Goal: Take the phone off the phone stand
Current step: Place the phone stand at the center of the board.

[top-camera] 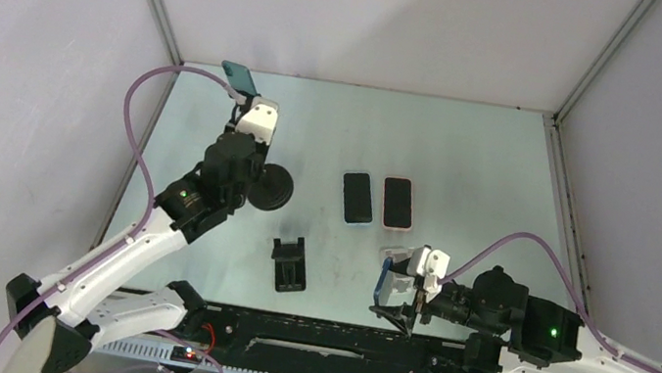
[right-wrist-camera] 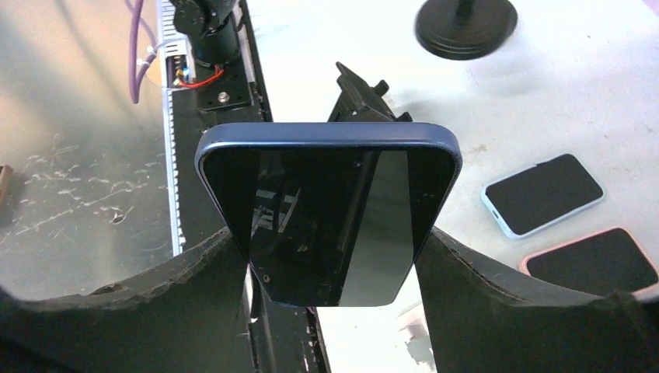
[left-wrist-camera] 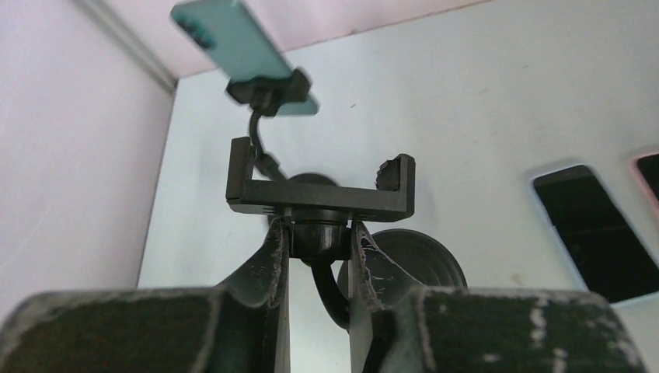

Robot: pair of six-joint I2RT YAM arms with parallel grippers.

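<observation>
My right gripper (top-camera: 392, 300) is shut on a dark blue phone (top-camera: 382, 286) and holds it high above the table's near edge. In the right wrist view the phone (right-wrist-camera: 326, 186) sits upright between the fingers (right-wrist-camera: 194, 287), screen towards the camera. My left gripper (top-camera: 242, 106) at the back left is shut on the neck of a black phone stand (left-wrist-camera: 319, 194) whose clamp is empty; its round base (top-camera: 272, 188) hangs above the table. Behind it, a second stand's clamp holds a teal phone (left-wrist-camera: 245, 54), also in the top view (top-camera: 239, 77).
Two phones lie face up mid-table: one in a light blue case (top-camera: 357, 197), one in a pink case (top-camera: 398, 202). A loose black clamp holder (top-camera: 289, 264) lies near the front. The black base rail (top-camera: 323, 344) runs along the near edge. Walls enclose the table.
</observation>
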